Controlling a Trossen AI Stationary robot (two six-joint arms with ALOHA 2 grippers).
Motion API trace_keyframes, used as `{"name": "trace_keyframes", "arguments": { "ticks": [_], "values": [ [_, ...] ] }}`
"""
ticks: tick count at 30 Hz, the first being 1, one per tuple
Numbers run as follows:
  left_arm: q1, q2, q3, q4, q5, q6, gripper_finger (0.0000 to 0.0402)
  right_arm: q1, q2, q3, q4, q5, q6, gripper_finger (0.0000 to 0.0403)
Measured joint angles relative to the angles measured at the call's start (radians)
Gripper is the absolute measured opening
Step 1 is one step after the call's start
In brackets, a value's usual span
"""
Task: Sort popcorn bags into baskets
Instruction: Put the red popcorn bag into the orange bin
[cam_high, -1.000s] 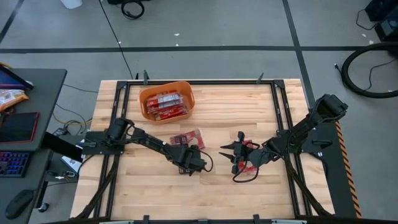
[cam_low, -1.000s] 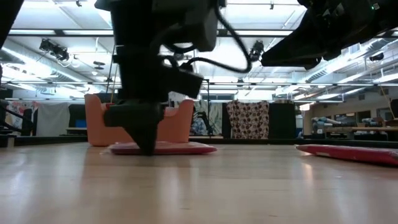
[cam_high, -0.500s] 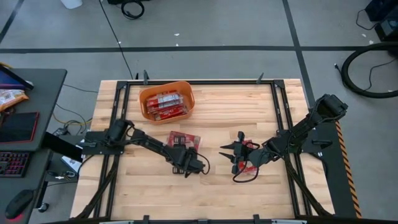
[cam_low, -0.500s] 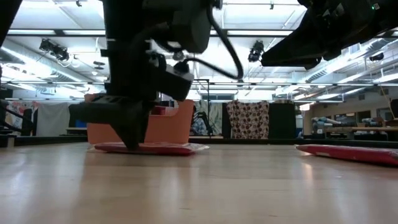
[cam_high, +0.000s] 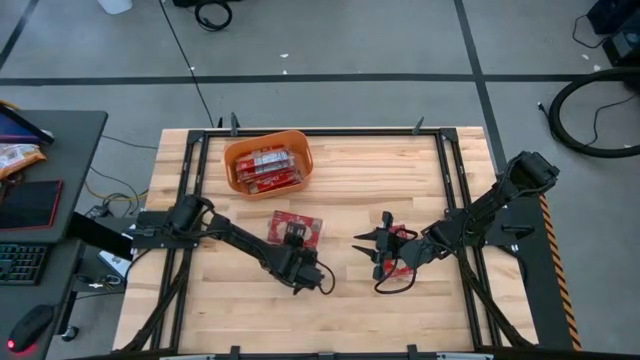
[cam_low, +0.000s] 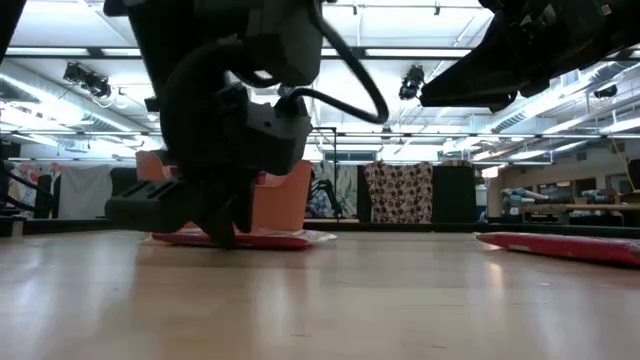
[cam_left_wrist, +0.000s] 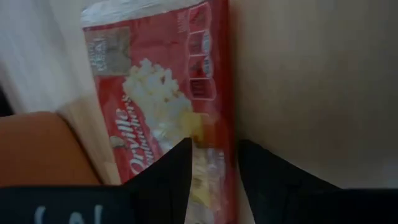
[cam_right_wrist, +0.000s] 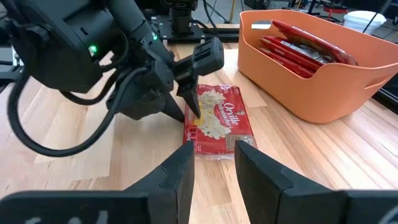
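In the high view, the left hand (cam_high: 295, 240) is seen at a popcorn bag (cam_high: 297, 227) lying on the desk (cam_high: 340, 310) just below the orange basket (cam_high: 267, 163); the right hand (cam_high: 378, 248) is held spread over another bag (cam_high: 403, 252); in the left wrist view, slightly parted fingers (cam_left_wrist: 165, 171) are pressed on the bag (cam_left_wrist: 161, 93), nothing gripped.

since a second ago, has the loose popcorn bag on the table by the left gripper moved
Yes. In the high view the popcorn bag has slid left and turned squarer, sitting more directly below the orange tub, with the left gripper at its edge.

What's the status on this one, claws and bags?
Left claw on the loose popcorn bag mid-table, fingers straddling its edge, not shut. Right claw open, waiting over another bag. Orange tub holds several bags. Nothing in the way.
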Motion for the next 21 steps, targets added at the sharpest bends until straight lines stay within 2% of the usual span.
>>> {"name": "trace_keyframes", "arguments": {
  "ticks": [5,12,15,21],
  "values": [
    [0.001,0.002,-0.016,0.002,-0.061,-0.001,0.0137,0.0,0.0,0.0,0.0,0.0,0.0,0.012],
    [0.031,-0.003,-0.05,-0.004,-0.046,-0.022,0.0126,0.0,0.0,0.0,0.0,0.0,0.0,0.012],
    [0.044,-0.002,-0.051,-0.008,-0.015,-0.028,0.01,0.0,0.0,0.0,0.0,0.001,0.0,0.012],
    [0.045,0.0,-0.052,-0.007,0.001,-0.033,0.0014,0.0,0.0,0.0,0.0,0.001,0.0,0.012]
  ]
}}
